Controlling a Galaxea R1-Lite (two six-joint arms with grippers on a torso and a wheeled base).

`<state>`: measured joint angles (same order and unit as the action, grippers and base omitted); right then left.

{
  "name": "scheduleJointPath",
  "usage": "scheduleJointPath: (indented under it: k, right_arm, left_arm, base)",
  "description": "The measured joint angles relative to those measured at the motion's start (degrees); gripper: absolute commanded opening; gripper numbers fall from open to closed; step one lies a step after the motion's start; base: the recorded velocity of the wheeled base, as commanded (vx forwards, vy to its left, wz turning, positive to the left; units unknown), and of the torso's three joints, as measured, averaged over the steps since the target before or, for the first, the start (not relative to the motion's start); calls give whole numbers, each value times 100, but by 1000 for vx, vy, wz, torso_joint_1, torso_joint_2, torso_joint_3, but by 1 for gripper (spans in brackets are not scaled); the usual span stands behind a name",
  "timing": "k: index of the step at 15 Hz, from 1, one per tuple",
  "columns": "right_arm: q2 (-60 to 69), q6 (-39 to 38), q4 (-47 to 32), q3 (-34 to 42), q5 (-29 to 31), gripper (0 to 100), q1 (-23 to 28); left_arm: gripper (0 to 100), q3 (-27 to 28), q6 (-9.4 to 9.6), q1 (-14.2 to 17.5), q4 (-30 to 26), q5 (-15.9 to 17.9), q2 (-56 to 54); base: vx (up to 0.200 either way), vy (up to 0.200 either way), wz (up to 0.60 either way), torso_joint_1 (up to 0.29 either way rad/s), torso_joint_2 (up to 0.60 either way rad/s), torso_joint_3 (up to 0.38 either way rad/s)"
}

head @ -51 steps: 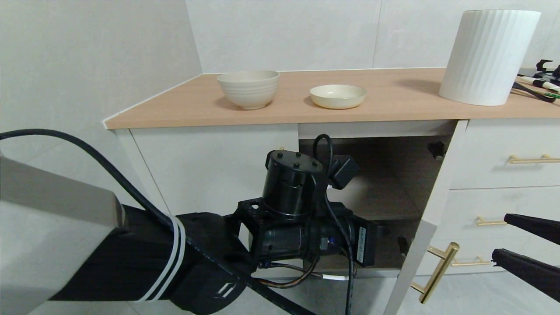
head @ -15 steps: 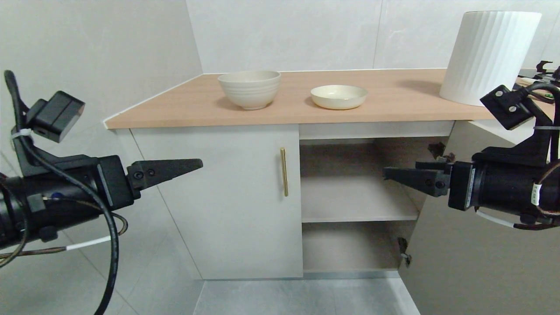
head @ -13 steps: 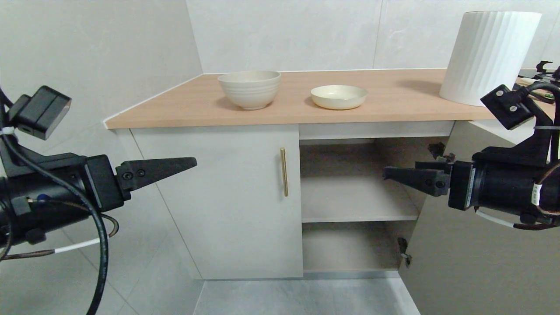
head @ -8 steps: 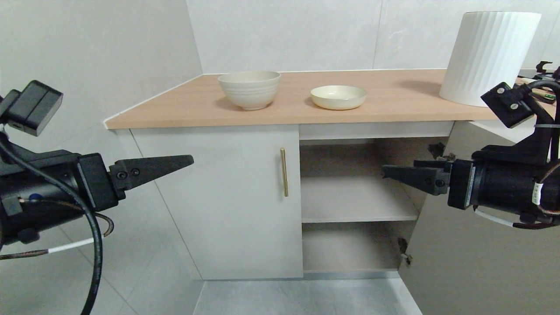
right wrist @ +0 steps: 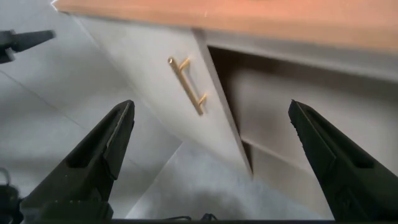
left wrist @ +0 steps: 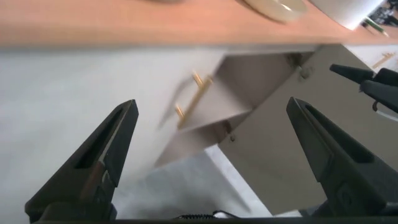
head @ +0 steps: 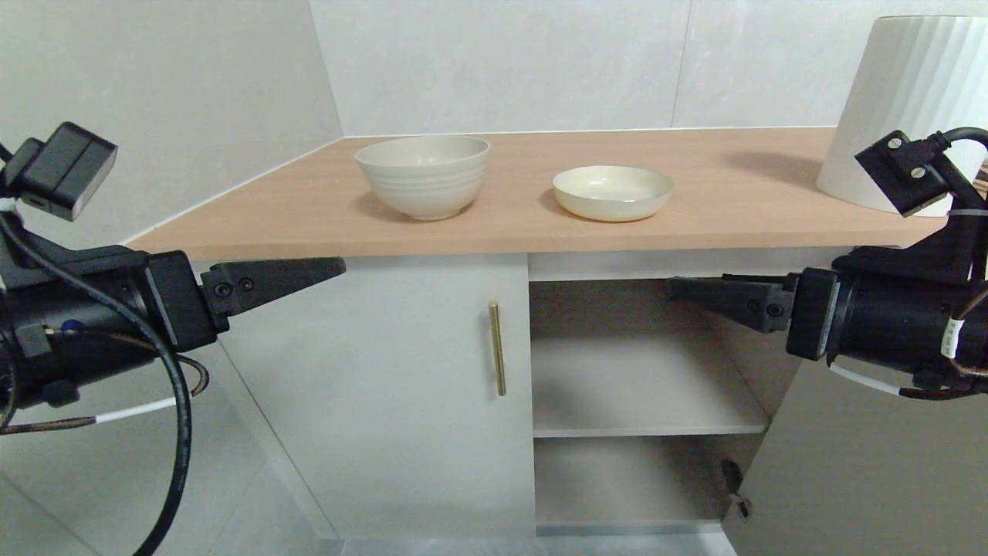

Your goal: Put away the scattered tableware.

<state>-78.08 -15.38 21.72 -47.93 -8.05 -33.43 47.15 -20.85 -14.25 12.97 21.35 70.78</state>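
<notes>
Now, jaws spread empty on both left gripper (head: 333,268) and right gripper (head: 679,288), we should clear the worktop (head: 733,193) edge before closing on the rim of the ribbed bowl (head: 423,177).

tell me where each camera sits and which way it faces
Head view: on the head, facing forward and down at the counter with bowl and dish; left gripper and right gripper at the sides.
Left wrist view: on the left wrist, facing the gold handle between its open fingers.
Right wrist view: on the right wrist, facing the open cupboard between its fingers.
Shared: both wrist views show the handle.
</notes>
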Motion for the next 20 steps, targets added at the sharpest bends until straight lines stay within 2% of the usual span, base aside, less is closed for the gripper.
scheduleJointPath:
  k: [1,6,11,16,20]
  right_arm:
    - [0,0,-2,6,0,100,-17]
    - [60,-5,-5,50,-7,100,-39]
    - [107,15,449,127,11,100,-39]
    - [162,67,501,183,26,100,-39]
    - [247,247,492,245,22,100,-48]
  left_arm:
    - [100,2,0,0,0,0,-5]
    - [100,91,-4,4,-11,-11,-218]
    - [100,174,-12,-7,-13,-55,-452]
    - [100,190,-20,-7,-17,-60,-482]
    - [100,179,-26,-16,-24,-55,-446]
  base:
    - [200,0,0,2,2,2]
    - [0,0,0,0,0,0]
    - [0,0,0,0,0,0]
    - [0,0,0,0,0,0]
    - [0,0,0,22,-200,-280]
